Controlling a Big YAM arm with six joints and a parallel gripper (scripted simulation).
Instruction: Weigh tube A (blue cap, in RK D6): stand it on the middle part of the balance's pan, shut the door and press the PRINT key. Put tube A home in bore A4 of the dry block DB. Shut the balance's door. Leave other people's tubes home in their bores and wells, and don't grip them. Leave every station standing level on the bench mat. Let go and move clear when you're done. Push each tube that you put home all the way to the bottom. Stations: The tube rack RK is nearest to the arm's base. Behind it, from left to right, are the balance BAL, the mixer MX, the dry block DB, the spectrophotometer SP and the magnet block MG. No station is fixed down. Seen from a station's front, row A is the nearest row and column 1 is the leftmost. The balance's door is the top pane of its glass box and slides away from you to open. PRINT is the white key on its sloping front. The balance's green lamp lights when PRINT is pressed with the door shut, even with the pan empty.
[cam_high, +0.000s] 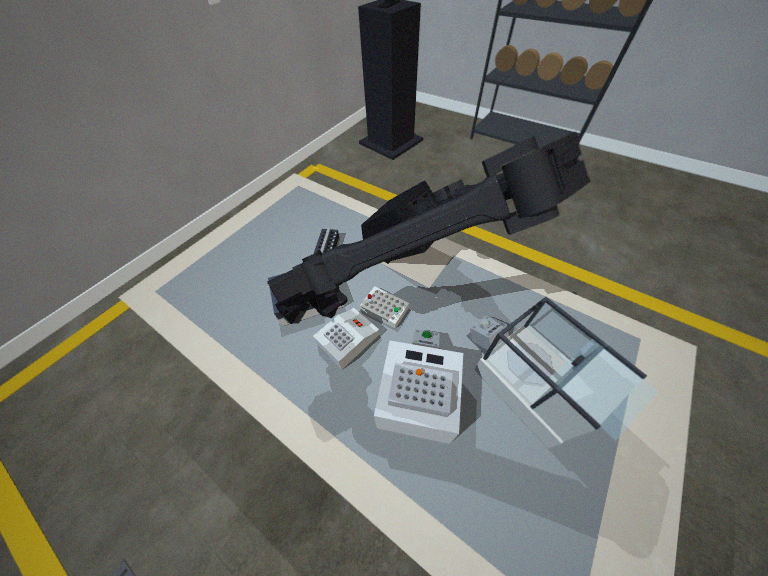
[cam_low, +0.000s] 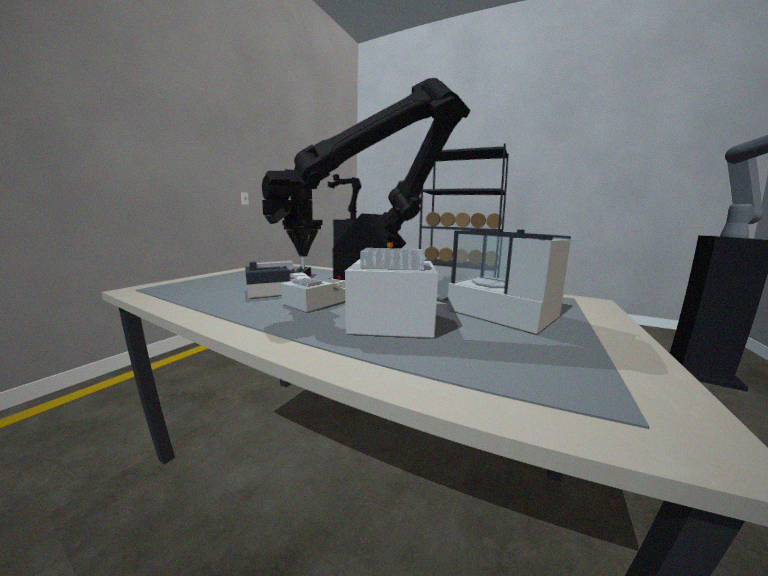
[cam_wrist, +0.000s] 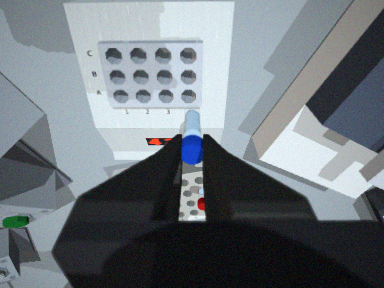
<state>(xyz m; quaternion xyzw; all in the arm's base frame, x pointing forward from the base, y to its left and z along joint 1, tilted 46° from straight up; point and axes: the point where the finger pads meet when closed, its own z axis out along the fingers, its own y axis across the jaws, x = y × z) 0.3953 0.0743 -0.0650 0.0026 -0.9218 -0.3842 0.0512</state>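
Note:
My gripper (cam_wrist: 192, 144) (cam_high: 296, 310) (cam_low: 302, 251) is shut on tube A (cam_wrist: 192, 122), a clear tube with a blue cap, and holds it upright. It hangs a little above the dry block DB (cam_wrist: 215, 60) (cam_high: 367, 337) (cam_low: 310, 297), a small white box with three rows of bores and a red display. The tube's lower end points just in front of bore A4 (cam_wrist: 188, 96), which is empty. The balance (cam_high: 527, 403) (cam_low: 508, 310) stands at the other end of the row. Its pan (cam_low: 490, 282) is bare and its top pane juts out past the frame.
The tube rack RK (cam_high: 384, 306) (cam_wrist: 192, 195) with red and green caps lies right beside DB. The big white mixer (cam_high: 415, 421) (cam_low: 390, 303) holds an orange-capped tube. A beige and dark box (cam_wrist: 300, 145) stands close to DB's right. A small unit with a green button (cam_high: 426, 335) sits near RK.

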